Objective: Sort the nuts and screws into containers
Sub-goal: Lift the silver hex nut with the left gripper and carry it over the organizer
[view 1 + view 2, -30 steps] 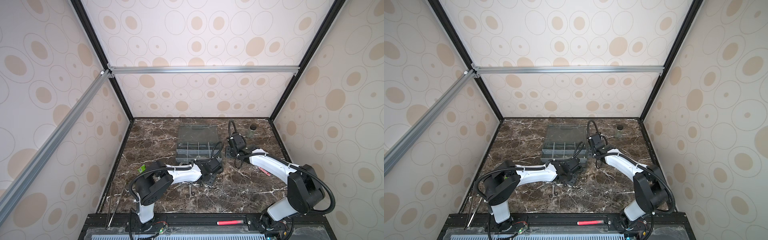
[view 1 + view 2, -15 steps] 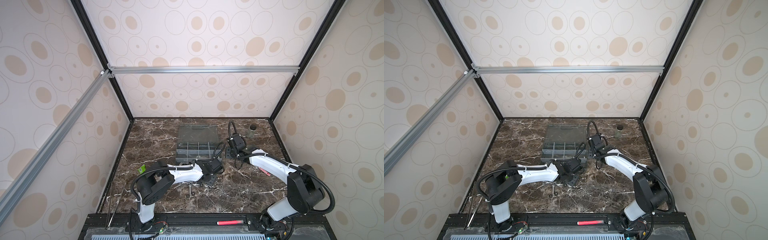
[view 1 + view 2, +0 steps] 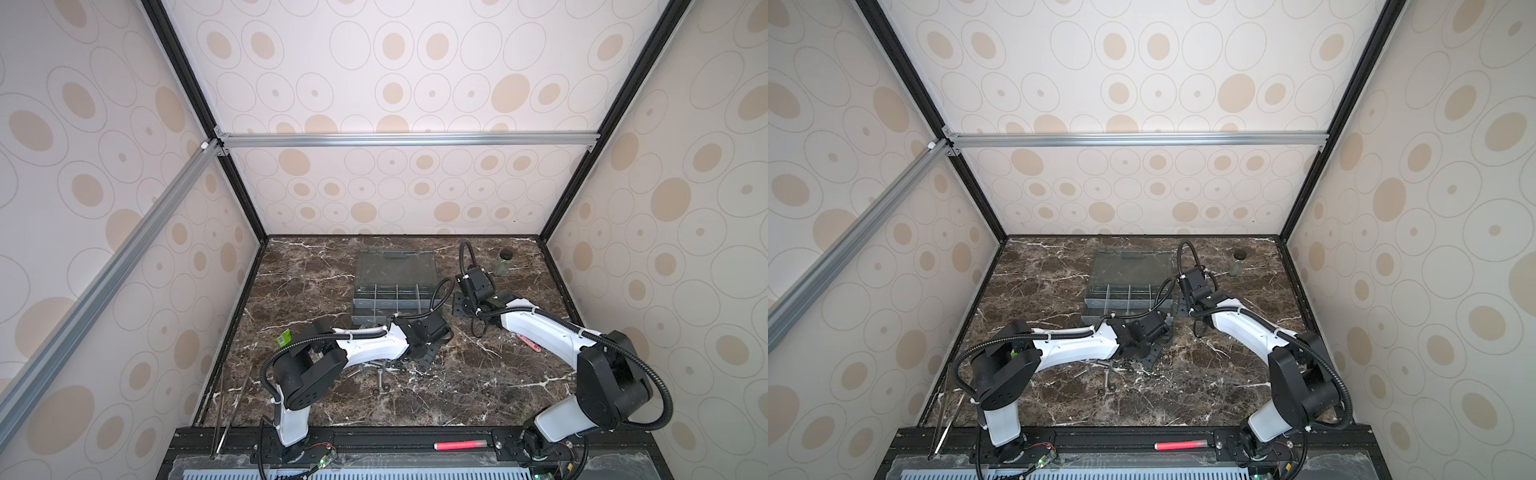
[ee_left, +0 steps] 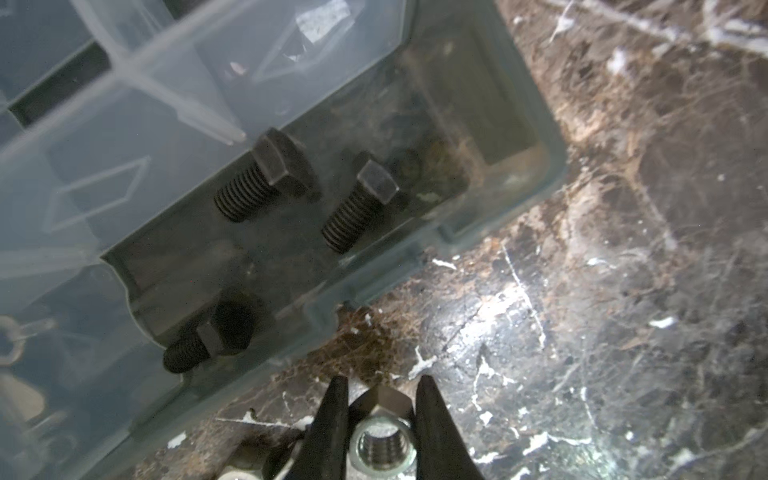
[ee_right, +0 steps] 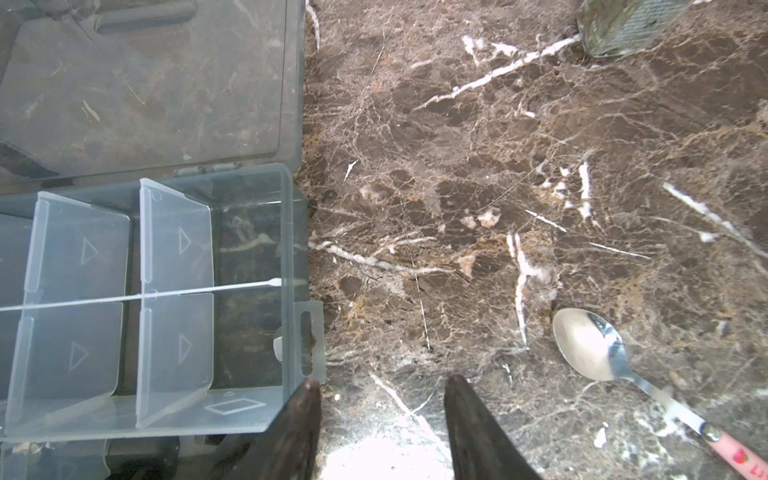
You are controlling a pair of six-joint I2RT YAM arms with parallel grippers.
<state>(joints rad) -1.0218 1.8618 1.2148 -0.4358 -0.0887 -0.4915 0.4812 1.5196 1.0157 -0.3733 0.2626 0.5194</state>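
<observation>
one shiny silver hex nut, threaded bore in view, tight in the left gripper; right gripper agape, empty

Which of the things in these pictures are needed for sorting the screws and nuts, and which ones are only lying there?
Needed:
- organizer box
- three bolts already inside it
- hex nut between the jaws of the left gripper
- loose screws
- black rings

Only lying there:
- spoon
- glass jar
- red stick
</observation>
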